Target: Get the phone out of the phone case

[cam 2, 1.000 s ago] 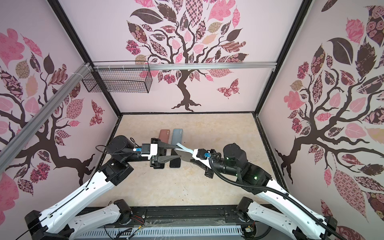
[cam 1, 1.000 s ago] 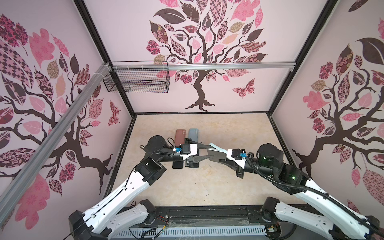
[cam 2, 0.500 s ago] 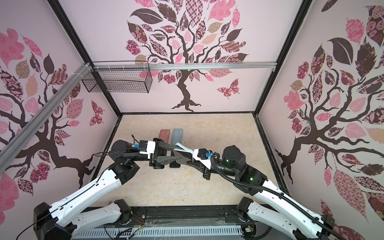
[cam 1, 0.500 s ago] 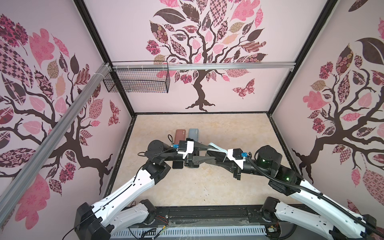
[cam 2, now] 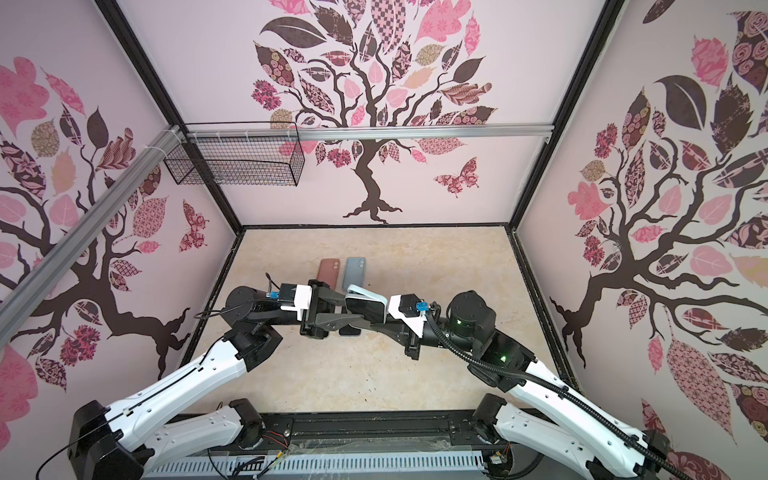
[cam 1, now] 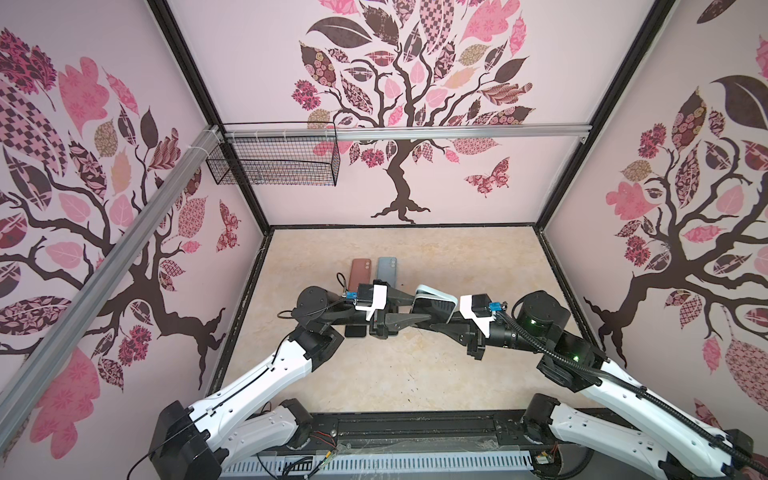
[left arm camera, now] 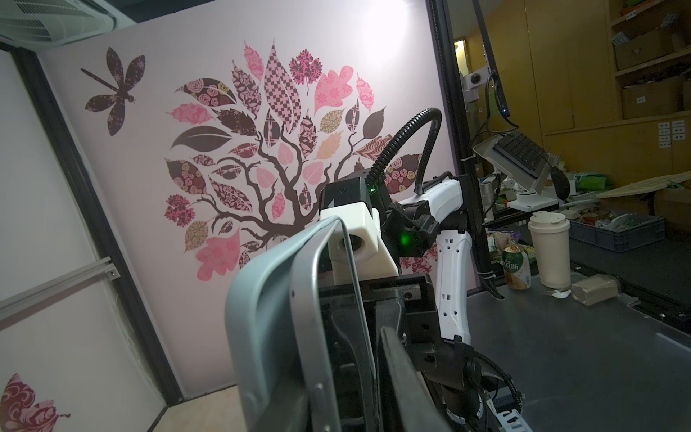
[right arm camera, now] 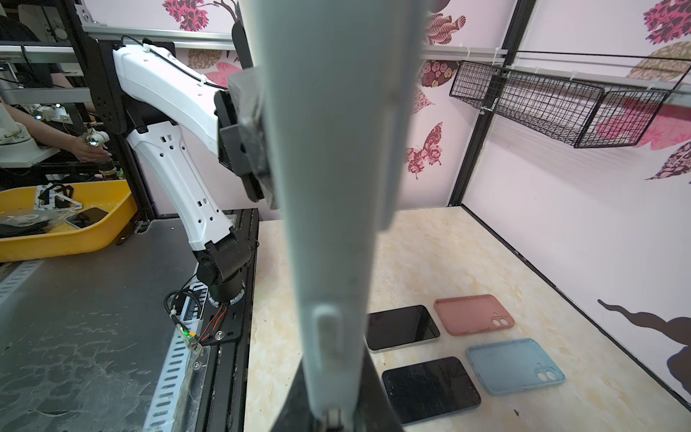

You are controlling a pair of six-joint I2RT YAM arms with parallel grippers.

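Observation:
A phone in a pale mint phone case (cam 1: 434,293) (cam 2: 365,294) hangs in the air above the table's middle, its dark screen (cam 1: 432,311) (cam 2: 368,312) tilted toward the front. My right gripper (cam 1: 449,313) (right arm camera: 331,415) is shut on the right end of the case (right arm camera: 336,187). My left gripper (cam 1: 417,307) (cam 2: 353,307) straddles the left end. In the left wrist view the case (left arm camera: 261,318) bulges away from the phone's silver frame (left arm camera: 312,336). One black finger (left arm camera: 396,374) lies against the screen side, and the other shows at the case side.
On the table under the arms lie a pink case (right arm camera: 473,313), a blue case (right arm camera: 514,366) and two bare phones (right arm camera: 402,327) (right arm camera: 430,389). A wire basket (cam 1: 274,160) hangs from the rail at the back left. Black frame posts edge the table.
My left gripper has stayed at the phone's end, and its jaws have narrowed. The right gripper has kept hold of the case and shifted slightly.

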